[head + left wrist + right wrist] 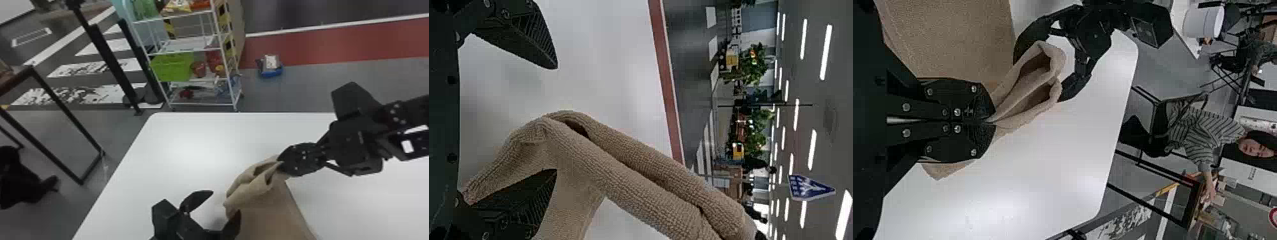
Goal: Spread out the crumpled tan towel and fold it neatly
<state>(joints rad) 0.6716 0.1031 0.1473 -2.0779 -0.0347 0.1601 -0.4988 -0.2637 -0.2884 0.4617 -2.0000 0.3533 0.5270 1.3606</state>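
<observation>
Right end effector (281, 162) pinches tan towel (271, 210); left end effector (226, 202) gapes wide, towel between fingertips.

- Towel (271, 210): on table (191, 143), near side.
- Left gripper (226, 201): at towel's left side, fingers apart.
- Right gripper (279, 162): closed on towel's far end, ahead and right of left gripper.
- Rack (182, 45): on floor behind table, bin (172, 67) on one shelf.
- Small container (270, 73): on floor, right of rack.
- Metal frame (66, 110): left of table.
</observation>
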